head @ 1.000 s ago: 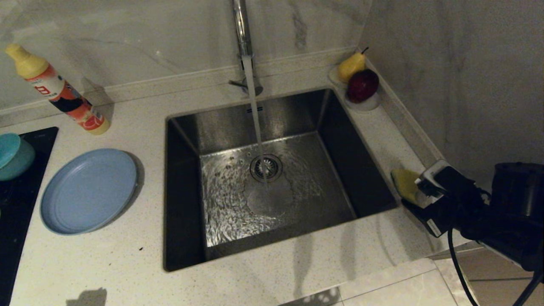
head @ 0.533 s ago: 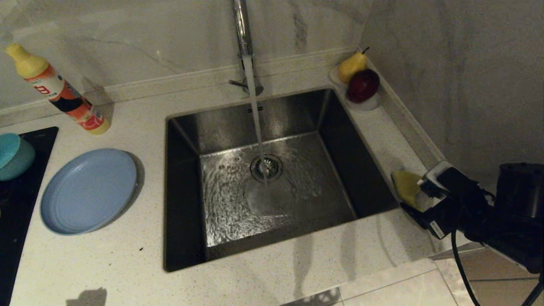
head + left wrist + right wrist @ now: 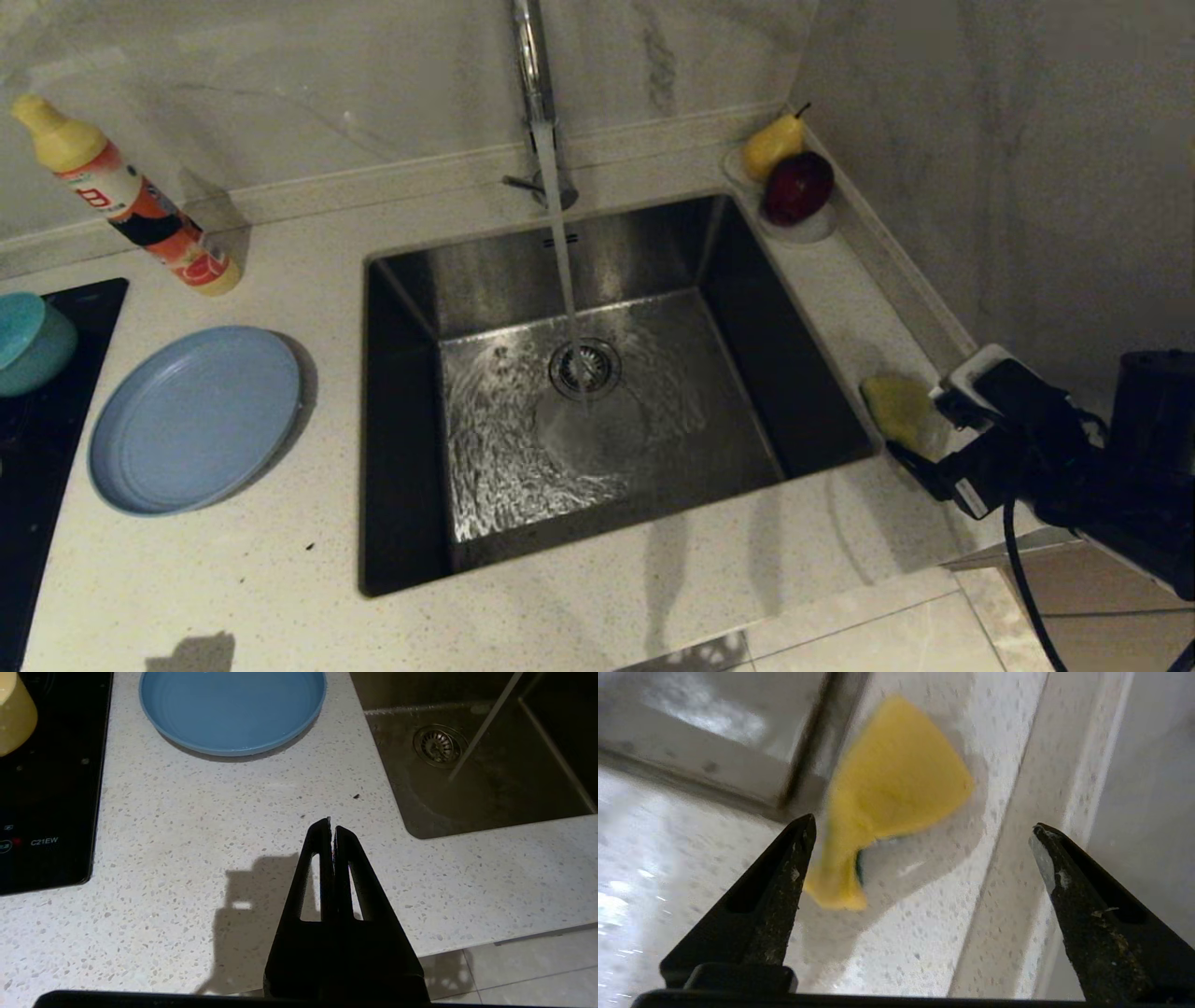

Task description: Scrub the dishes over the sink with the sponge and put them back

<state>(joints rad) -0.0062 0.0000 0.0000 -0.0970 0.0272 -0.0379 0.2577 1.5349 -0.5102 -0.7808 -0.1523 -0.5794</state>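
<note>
The yellow sponge (image 3: pixel 894 406) lies on the counter strip just right of the sink (image 3: pixel 411 392), a teal face showing under its pinched end (image 3: pixel 896 793). My right gripper (image 3: pixel 920 431) stands open right beside it (image 3: pixel 923 826). The sponge's near end reaches in between the fingers, close beside one fingertip (image 3: pixel 803 835), and nothing is gripped. The slate-blue plate (image 3: pixel 194 418) lies on the counter left of the sink, with the teal bowl (image 3: pixel 28 343) at the far left. A pale-yellow bowl (image 3: pixel 14 714) shows in the left wrist view. My left gripper (image 3: pixel 332 826) hangs shut over the counter's front edge.
Water runs from the chrome tap (image 3: pixel 528 56) into the drain (image 3: pixel 584 367). A detergent bottle (image 3: pixel 131 201) leans at the back left beside a black cooktop (image 3: pixel 37 448). A pear (image 3: pixel 773 145) and a red apple (image 3: pixel 796 187) sit on a white dish in the back right corner. A wall closes the right side.
My right gripper has risen a little, and its fingers have spread wider. More of the sponge now shows on the counter. The left arm is still.
</note>
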